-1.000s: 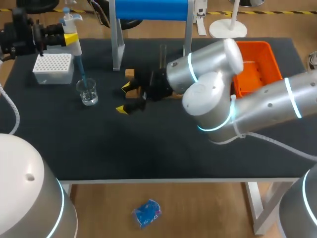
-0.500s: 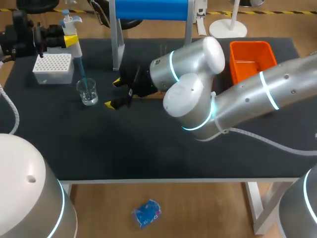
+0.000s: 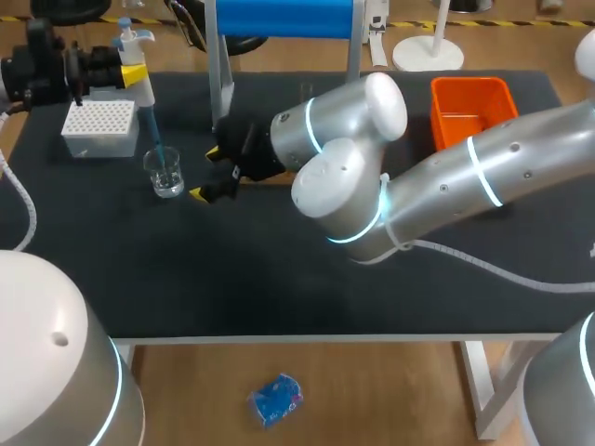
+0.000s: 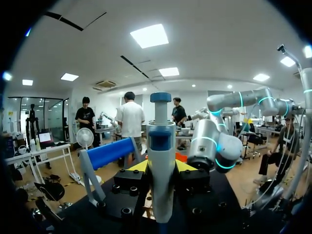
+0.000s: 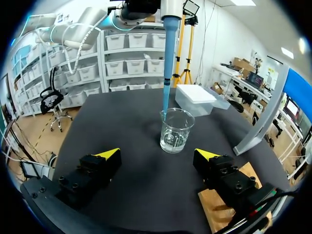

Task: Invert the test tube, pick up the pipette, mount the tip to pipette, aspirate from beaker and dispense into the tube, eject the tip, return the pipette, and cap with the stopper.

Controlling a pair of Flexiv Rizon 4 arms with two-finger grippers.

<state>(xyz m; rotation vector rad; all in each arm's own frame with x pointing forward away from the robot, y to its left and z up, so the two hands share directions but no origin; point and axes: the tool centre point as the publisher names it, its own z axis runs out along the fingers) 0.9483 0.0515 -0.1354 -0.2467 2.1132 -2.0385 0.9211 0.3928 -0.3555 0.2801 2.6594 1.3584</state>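
Note:
My left gripper (image 3: 130,72) is shut on the white pipette (image 3: 139,58) and holds it upright at the table's far left. The pipette's blue tip (image 3: 156,149) dips into the glass beaker (image 3: 165,174), which holds a little clear liquid. In the left wrist view the pipette (image 4: 161,146) stands between my left gripper's (image 4: 162,168) yellow tips. My right gripper (image 3: 212,172) is open just right of the beaker, with nothing in it. In the right wrist view the beaker (image 5: 174,130) and blue tip (image 5: 167,68) are straight ahead of the open right gripper (image 5: 157,155). The top of a clear test tube shows faintly behind my right arm; no stopper shows.
A white tip box (image 3: 99,127) sits behind the beaker at the far left, also seen as tip box (image 5: 195,99). An orange bin (image 3: 469,111) stands at the back right. A blue roller on a metal stand (image 3: 221,84) rises at the back. A wooden board (image 5: 229,200) lies under my right finger.
My right arm has swung left across the table toward the beaker, uncovering the orange bin. The left arm and pipette have stayed put.

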